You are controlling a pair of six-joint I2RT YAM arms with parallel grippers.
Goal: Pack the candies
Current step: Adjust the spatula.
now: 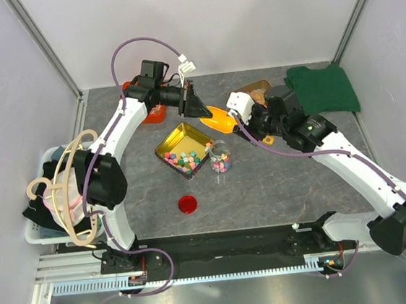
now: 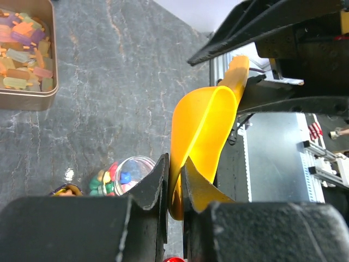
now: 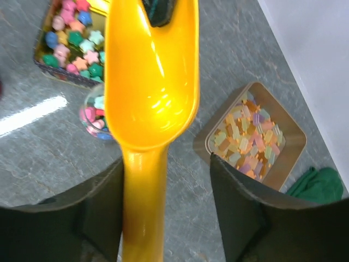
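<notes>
The left fingers pinch the rim of a glossy yellow plastic scoop above the grey stone-patterned bench. The right fingers stand spread on either side of its handle. The small mixed-colour candies lie in a square gold tin, with more in a small clear jar just beside it.

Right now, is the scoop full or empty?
Empty: the scoop shows only bare yellow inside its bowl in the right wrist view.
</notes>
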